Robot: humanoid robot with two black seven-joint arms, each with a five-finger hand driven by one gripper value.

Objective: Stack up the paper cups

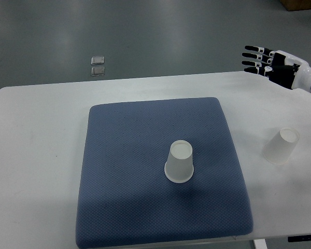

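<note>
A grey floor lies behind a white table (36, 129), and on that floor, beyond the table's far edge, sit two small clear square pieces (97, 66), one behind the other. A blue-grey textured mat (124, 155) covers the middle of the table and serves as the landmark here.

On the mat, right of its centre and toward the near side, stands an upside-down paper cup (179, 161), its base facing up and its wide rim down on the fabric. Off the mat, well to its right on bare table, a second paper cup (281, 146) stands likewise inverted, appearing tilted away from the mat only because of the steep view.

Further right and beyond the mat's far right corner, the right hand (264, 59) hangs past the table's far edge, fingers straight and spread, gripping nothing. It is well apart from both cups; the off-mat cup is the closer one, lying nearer to the robot's side than the hand. The left arm does not show.

Judged from this layout, the risks are these: paper cups are light and thin, so a hard squeeze could crush the wall, and a glancing approach could knock the off-mat cup over or roll it off the table's right side. Lowering one cup off-centre over the other could tip the mat cup, since the soft fabric gives an unsteady footing.
</note>
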